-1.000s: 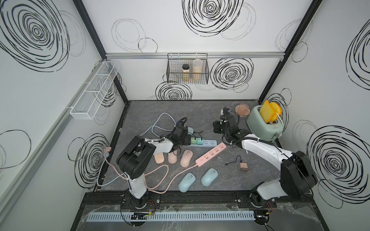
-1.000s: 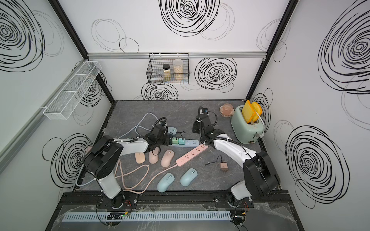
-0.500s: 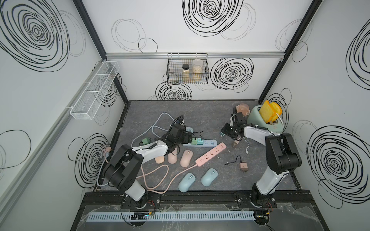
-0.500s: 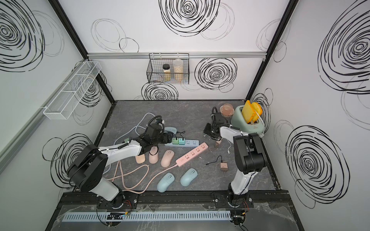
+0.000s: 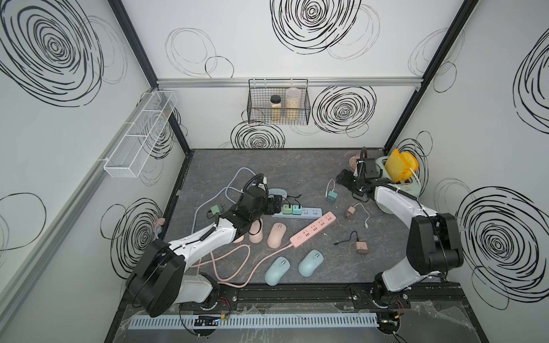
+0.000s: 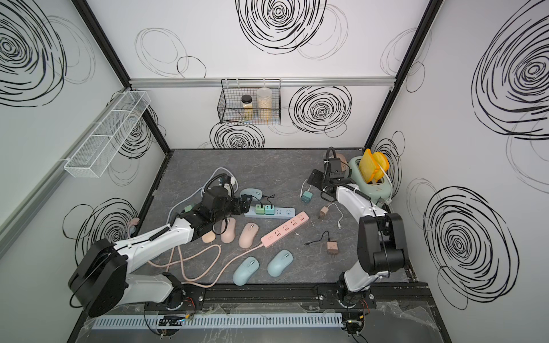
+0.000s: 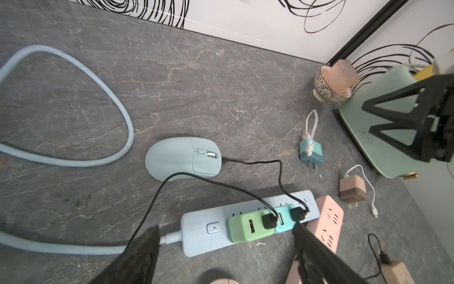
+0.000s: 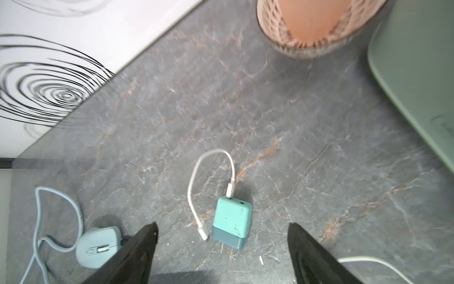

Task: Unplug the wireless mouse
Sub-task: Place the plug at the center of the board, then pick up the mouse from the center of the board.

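— On the dark grey marbled tabletop (image 5: 267,166), where did the pale blue oval wireless mouse (image 7: 180,158) lie?

— Flat on the stone, left of the middle and toward the back. It sat just behind the long pale blue plastic power strip (image 7: 204,236), with a gap between the two.

— And its lead?

— A thin black cable (image 7: 280,172) sat in the mouse's front end. It ran to a black plug at the turquoise cube charger (image 7: 282,221), which stood in the strip. A light green cube charger (image 7: 245,227) stood right beside that one. So the mouse was not yet unplugged.

— What of the left gripper (image 7: 224,227)?

— Its two black fingers were spread wide with nothing held between them. It hung well above the strip's switch end and the two chargers. Neither fingertip touched either charger.

— And the right gripper (image 8: 222,225)?

— It was spread wide too, and empty. It was well apart from the mouse, near the mint green toaster (image 6: 377,190) at the back right. Beneath it a second turquoise charger (image 8: 232,218) with a short looped white cable lay loose on its side, touching neither finger.

— Anything close to the blue strip?

— A pink plastic power strip (image 5: 313,228) lay slanted just in front of it
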`<state>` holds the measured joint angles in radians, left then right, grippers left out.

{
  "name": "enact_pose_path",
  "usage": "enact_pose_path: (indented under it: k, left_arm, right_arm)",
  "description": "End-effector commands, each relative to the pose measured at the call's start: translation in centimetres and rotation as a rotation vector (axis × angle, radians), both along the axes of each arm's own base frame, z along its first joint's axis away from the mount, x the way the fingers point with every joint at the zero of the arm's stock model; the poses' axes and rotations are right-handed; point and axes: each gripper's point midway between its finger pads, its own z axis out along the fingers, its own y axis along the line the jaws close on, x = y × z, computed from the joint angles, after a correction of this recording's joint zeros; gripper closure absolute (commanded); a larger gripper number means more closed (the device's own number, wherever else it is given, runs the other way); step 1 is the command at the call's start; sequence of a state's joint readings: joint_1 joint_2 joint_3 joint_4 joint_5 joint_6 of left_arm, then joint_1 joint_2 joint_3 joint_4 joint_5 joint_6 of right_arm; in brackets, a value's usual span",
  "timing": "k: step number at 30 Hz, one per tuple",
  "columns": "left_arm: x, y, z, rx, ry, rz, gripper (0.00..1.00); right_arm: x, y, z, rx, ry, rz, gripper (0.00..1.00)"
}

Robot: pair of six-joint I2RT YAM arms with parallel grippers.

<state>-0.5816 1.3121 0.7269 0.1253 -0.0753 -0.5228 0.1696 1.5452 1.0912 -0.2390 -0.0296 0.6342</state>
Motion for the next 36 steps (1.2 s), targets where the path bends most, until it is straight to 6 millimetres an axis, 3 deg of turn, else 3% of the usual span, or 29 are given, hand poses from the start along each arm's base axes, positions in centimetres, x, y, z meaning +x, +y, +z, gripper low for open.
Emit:
enact_pose_path:
  k: [1, 4, 7, 12, 14, 19, 24, 28, 36]
  left_arm:
    - [-0.5, 0.0, 1.8, -0.020, -0.046, -0.014, 0.13]
    - [-1.8, -1.3, 2.6, -0.032, -0.070, -0.073, 0.18]
    - [-2.9, -2.3, 2.5, -0.010, -0.072, -0.110, 0.21]
    - [-4.2, -3.5, 1.8, -0.002, -0.067, -0.154, 0.22]
    - [-4.5, -3.5, 1.4, -0.012, -0.058, -0.155, 0.18]
    - [-3.8, -1.7, -0.8, -0.079, 0.017, -0.104, 0.14]
    - [-2.8, 2.0, -4.0, -0.123, 0.100, 0.034, 0.13]
    - [-3.0, 4.3, -6.3, -0.040, 0.157, 0.123, 0.13]
    - [-5.3, 4.4, -9.1, 0.204, 0.229, 0.157, 0.09]
  right_arm:
    - [-1.0, 1.2, 4.2, -0.058, -0.118, 0.025, 0.18]
    - [-2.8, 4.2, 6.1, -0.083, -0.203, 0.114, 0.23]
    - [-4.8, 6.8, 6.6, -0.098, -0.260, 0.182, 0.27]
    - [-7.5, 11.2, 5.3, -0.025, -0.298, 0.350, 0.28]
    - [-8.3, 12.4, 4.5, -0.033, -0.276, 0.393, 0.26]
    - [-9.9, 13.6, 2.6, -0.029, -0.231, 0.432, 0.24]
    - [-11.2, 14.0, 1.6, -0.020, -0.222, 0.449, 0.24]
    - [-11.7, 13.8, 0.9, -0.010, -0.208, 0.447, 0.25]
    - [-12.2, 13.7, 0.1, 0.010, -0.207, 0.453, 0.25]
